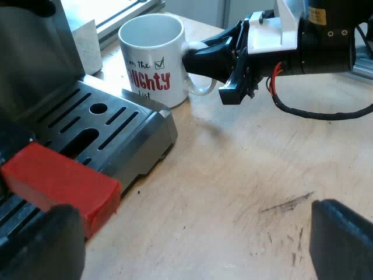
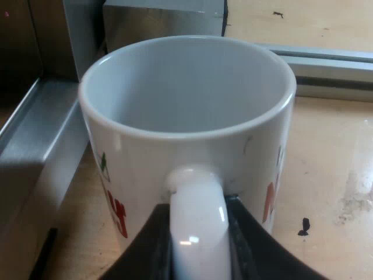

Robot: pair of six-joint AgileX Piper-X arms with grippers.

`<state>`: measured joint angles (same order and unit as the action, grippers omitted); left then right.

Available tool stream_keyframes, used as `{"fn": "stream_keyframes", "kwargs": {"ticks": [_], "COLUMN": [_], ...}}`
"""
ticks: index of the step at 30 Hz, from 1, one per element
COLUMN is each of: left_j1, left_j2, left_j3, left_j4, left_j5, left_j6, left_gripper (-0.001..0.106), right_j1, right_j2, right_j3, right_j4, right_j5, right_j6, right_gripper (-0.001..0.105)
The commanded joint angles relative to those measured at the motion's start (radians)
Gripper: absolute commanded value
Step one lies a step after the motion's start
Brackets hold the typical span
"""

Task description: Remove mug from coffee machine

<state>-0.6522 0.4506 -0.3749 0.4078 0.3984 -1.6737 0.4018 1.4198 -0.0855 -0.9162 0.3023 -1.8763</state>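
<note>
**Off the drip tray, held by the handle**

Gripping the mug by its handle with the right end effector, black fingers pinched against both sides of the loop. Standing upright on the counter, just beside the espresso machine and clear of its slotted drip tray. Empty inside. Probably glazed ceramic: rigid, fairly heavy, slick, and liable to chip if knocked against the machine's metal edge. Best taken at the handle, as now, close to the mug wall to limit swinging. As for the left end effector: spread wide, holding nothing, hovering by the red handle end at the machine's front.
</note>
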Motion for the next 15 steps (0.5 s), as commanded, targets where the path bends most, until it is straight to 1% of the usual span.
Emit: {"fn": "stream_keyframes", "kwargs": {"ticks": [1,2,4,9,11,12,13,14,15], "left_j1": [-0.005,-0.005,-0.005,-0.005,-0.005,-0.005,-0.005,-0.005,-0.005], "left_j2": [0.002,0.002,0.002,0.002,0.002,0.002,0.002,0.002,0.002], "left_j3": [-0.003,-0.003,-0.003,-0.003,-0.003,-0.003,-0.003,-0.003,-0.003], "left_j4": [-0.018,-0.018,-0.018,-0.018,-0.018,-0.018,-0.018,-0.018,-0.018], "left_j5": [-0.006,-0.006,-0.006,-0.006,-0.006,-0.008,-0.02,-0.046,-0.05], "left_j6": [-0.013,-0.013,-0.013,-0.013,-0.013,-0.013,-0.013,-0.013,-0.013], "left_gripper": [0.08,0.08,0.08,0.08,0.08,0.08,0.08,0.08,0.08], "right_j1": [-0.004,-0.004,-0.004,-0.004,-0.004,-0.004,-0.004,-0.001,-0.001], "right_j2": [0.0,-0.005,-0.017,-0.069,-0.113,-0.118,-0.157,-0.192,-0.211], "right_j3": [-0.01,-0.01,-0.01,-0.01,-0.01,-0.01,-0.01,-0.01,-0.01], "right_j4": [0.0,0.009,0.028,0.141,0.214,0.214,0.267,0.307,0.329], "right_j5": [0.007,0.008,0.01,0.03,0.03,0.03,0.03,0.03,0.028], "right_j6": [0.002,0.016,0.025,0.034,0.033,0.033,0.037,0.05,0.053], "right_gripper": [0.039,0.043,0.046,0.046,0.046,0.046,0.046,0.046,0.046]}}
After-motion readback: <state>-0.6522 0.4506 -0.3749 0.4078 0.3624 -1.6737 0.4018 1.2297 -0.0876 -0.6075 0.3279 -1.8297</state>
